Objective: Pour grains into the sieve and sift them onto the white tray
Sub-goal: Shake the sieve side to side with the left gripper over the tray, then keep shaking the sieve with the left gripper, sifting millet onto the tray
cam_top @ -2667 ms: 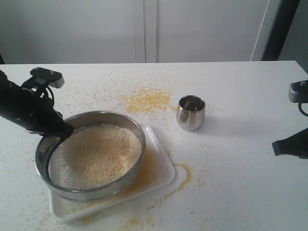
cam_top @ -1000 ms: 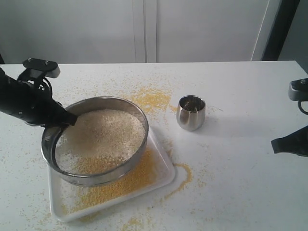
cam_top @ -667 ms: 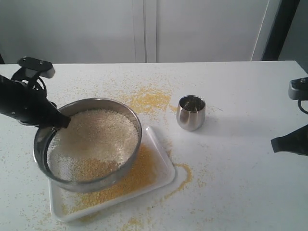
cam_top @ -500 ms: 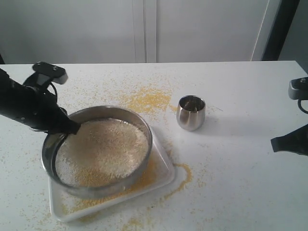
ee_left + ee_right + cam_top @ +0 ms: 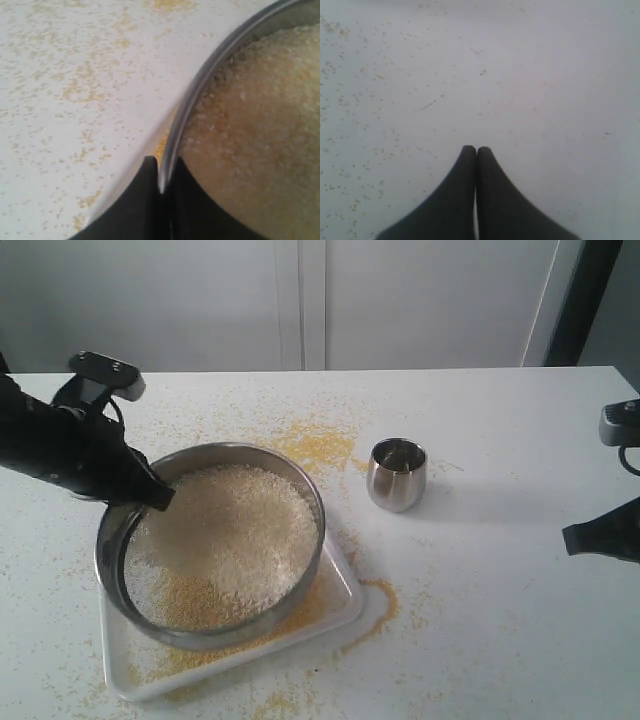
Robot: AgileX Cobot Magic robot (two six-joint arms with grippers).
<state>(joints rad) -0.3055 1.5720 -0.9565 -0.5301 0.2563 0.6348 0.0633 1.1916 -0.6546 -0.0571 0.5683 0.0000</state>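
The wide round steel sieve [image 5: 318,515] hangs over the white tray [image 5: 345,592], slightly tilted. Pale coarse grains [image 5: 235,535] fill its mesh, and fine golden granules [image 5: 305,602] lie on the tray below. My left gripper [image 5: 160,498] is shut on the sieve's rim at its left side; in the left wrist view the steel rim [image 5: 197,95] runs between the black fingers of the left gripper [image 5: 163,165]. My right gripper [image 5: 572,537] rests at the far right edge of the table, and in the right wrist view the right gripper [image 5: 476,150] is shut, holding nothing.
A small shiny steel cup [image 5: 397,474] stands upright to the right of the sieve. Spilled yellow granules [image 5: 305,447] form a patch behind the sieve, and more lie scattered around the tray's right corner [image 5: 382,602].
The sieve has shifted back and forth over the tray in my left gripper and now sits further right and back. More golden granules lie on the tray. The right arm has stayed still.
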